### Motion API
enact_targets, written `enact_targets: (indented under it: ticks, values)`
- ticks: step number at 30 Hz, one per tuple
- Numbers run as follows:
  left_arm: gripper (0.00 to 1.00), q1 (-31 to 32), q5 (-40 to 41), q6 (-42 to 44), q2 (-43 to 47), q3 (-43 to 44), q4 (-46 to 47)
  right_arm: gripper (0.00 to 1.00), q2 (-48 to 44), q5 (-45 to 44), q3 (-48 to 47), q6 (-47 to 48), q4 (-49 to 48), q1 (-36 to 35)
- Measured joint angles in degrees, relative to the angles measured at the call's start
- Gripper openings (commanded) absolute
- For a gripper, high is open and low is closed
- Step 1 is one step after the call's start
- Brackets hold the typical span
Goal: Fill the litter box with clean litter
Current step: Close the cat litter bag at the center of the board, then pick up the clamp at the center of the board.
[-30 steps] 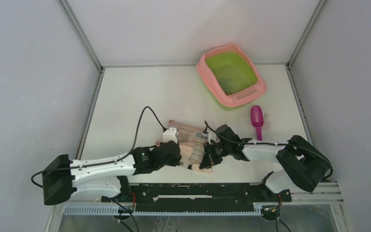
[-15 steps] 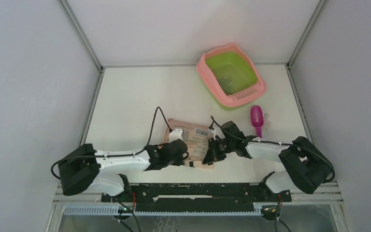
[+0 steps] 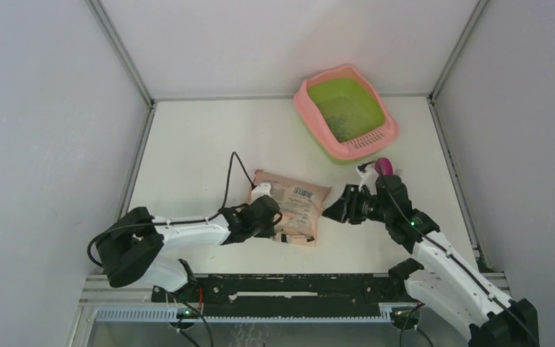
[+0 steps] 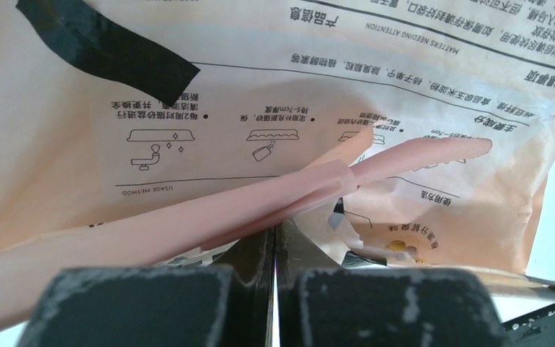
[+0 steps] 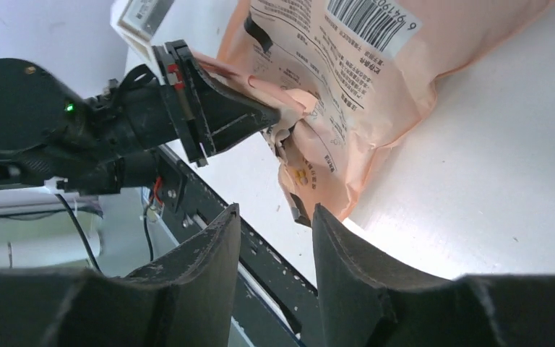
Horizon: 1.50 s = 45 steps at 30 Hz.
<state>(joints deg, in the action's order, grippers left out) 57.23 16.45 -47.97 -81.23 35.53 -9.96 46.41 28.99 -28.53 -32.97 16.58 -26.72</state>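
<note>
One crinkled bag (image 3: 293, 202), oblong litter box (image 3: 303, 110) — plastic

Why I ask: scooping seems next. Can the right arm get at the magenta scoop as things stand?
Probably yes. The right gripper is open and empty, and the scoop lies right beside that arm's wrist. The gripper faces the bag, though, so it must turn round.

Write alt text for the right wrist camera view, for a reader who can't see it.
The left gripper pinches an edge of a peach-pink printed bag lying on a white table. In the foreground the jaws of the right gripper stand open and empty, pointing toward the bag.
</note>
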Motion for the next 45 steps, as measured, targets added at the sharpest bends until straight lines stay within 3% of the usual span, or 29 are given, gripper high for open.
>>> enact_targets:
  ticks: [4,8,10,13,21,29,37,45]
  values:
    - [0.01,-3.17,-2.29,1.38,-0.02,0.00,0.85,0.40,-3.52,-2.97,-1.14,-1.03,4.09,-2.47]
    - [0.02,-5.86,-4.17,3.06,-0.20,0.11,1.46,0.51,-0.37,-9.66,-3.26,-1.03,8.63,-13.16]
    - [0.02,-6.45,-5.01,3.93,-0.42,0.44,1.49,0.52,1.38,-14.88,-4.22,-1.29,11.47,-17.79]
    - [0.03,-7.02,-6.08,5.01,-0.52,0.83,1.75,0.52,0.33,-24.33,-4.24,-3.89,16.00,-17.81]
    - [0.06,-8.20,-7.87,6.58,0.76,0.83,2.08,0.56,-4.20,-37.81,-6.93,-11.43,25.27,5.33]
    - [0.08,-8.83,-9.22,8.17,0.48,3.67,2.43,0.56,10.10,-34.32,-14.67,-8.61,21.49,29.53]
    - [0.08,-10.21,-9.35,9.60,-2.14,6.27,4.50,0.56,20.90,-31.41,-13.40,-6.73,16.17,41.03]
    - [0.08,-10.91,-9.88,10.51,-4.92,6.56,5.14,0.50,28.94,-30.56,-13.40,-6.10,8.57,44.00]
